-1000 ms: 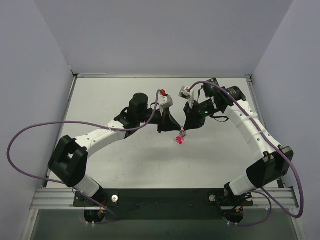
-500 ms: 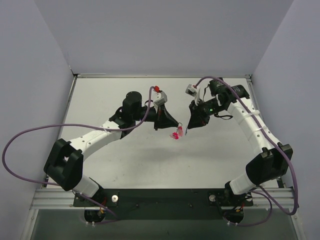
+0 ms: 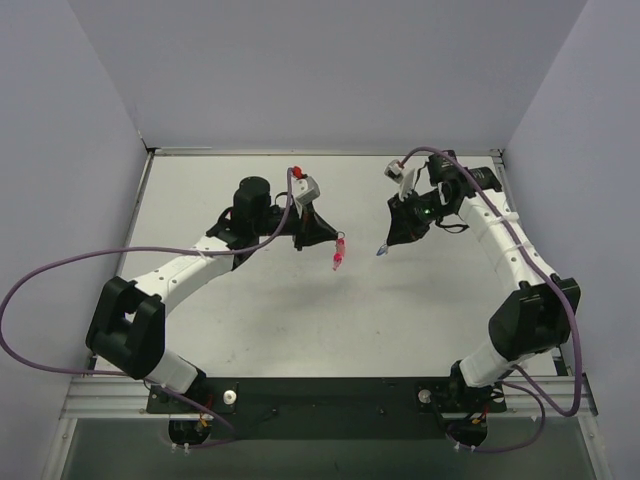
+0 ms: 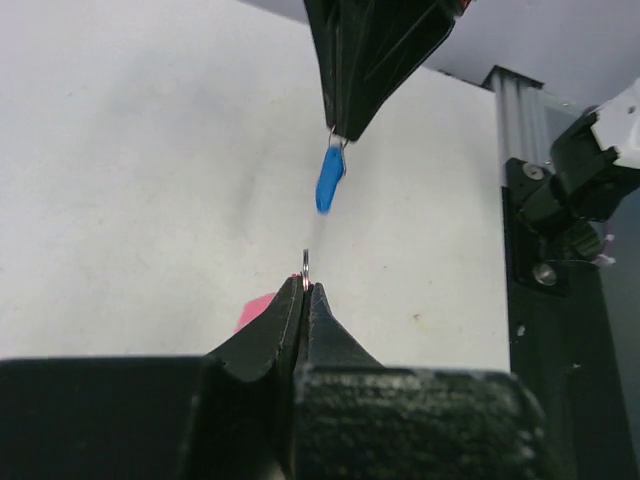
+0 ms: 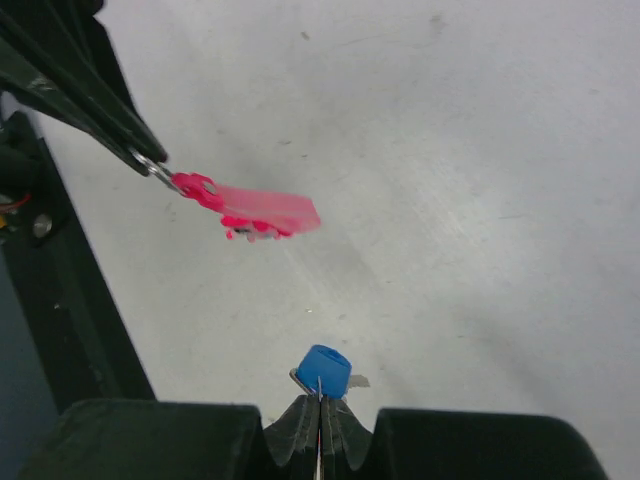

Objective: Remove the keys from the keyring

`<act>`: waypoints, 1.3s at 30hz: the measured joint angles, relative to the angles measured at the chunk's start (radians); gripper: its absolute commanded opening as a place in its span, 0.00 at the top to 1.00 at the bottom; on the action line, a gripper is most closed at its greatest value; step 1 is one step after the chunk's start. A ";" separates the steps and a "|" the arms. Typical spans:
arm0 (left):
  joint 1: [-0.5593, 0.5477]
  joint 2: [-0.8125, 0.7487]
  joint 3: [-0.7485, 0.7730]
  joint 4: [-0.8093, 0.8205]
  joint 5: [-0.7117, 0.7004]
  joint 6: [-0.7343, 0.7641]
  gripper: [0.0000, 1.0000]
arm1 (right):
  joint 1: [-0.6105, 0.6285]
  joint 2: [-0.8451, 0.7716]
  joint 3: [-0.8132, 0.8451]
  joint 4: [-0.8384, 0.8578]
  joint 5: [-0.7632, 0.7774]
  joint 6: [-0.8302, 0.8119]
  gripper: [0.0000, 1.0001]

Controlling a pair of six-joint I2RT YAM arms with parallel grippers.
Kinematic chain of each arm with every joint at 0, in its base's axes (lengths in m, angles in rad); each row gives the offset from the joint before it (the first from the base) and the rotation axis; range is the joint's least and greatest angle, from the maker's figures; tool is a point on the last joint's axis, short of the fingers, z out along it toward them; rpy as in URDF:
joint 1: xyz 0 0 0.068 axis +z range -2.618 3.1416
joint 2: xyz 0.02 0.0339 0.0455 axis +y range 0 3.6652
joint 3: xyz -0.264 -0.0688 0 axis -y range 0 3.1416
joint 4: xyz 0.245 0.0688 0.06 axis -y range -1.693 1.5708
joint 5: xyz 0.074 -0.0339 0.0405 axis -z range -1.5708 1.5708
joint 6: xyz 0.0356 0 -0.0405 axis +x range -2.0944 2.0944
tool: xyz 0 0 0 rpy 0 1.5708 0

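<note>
My left gripper is shut on the thin silvery keyring, whose edge sticks up from the closed tips. The pink keys hang from the ring; they also show in the right wrist view and partly behind my left jaw. My right gripper is shut on the blue key, which hangs from its tips in the left wrist view. The blue key is apart from the ring and the pink keys. Both grippers are held above the table.
The white table has grey walls on three sides. A metal rail runs along the table's right edge. Purple cables loop off both arms. The arm bases stand at the near edge.
The two grippers have drawn apart, left going left and right going right. The blue key has come away with the right gripper; the pink keys stay with the left.
</note>
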 measured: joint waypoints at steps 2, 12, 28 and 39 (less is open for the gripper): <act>0.023 0.000 0.001 -0.055 -0.035 0.063 1.00 | -0.025 0.018 0.000 0.026 0.059 0.014 1.00; 0.103 0.007 0.016 -0.364 -0.328 0.306 1.00 | -0.058 0.265 0.035 0.135 0.422 0.067 1.00; 0.196 0.300 0.227 -0.495 -0.660 0.388 0.78 | -0.050 0.681 0.488 0.175 0.702 0.158 0.75; 0.214 0.413 0.327 -0.515 -0.692 0.365 0.13 | -0.025 0.680 0.472 0.198 0.718 0.182 0.05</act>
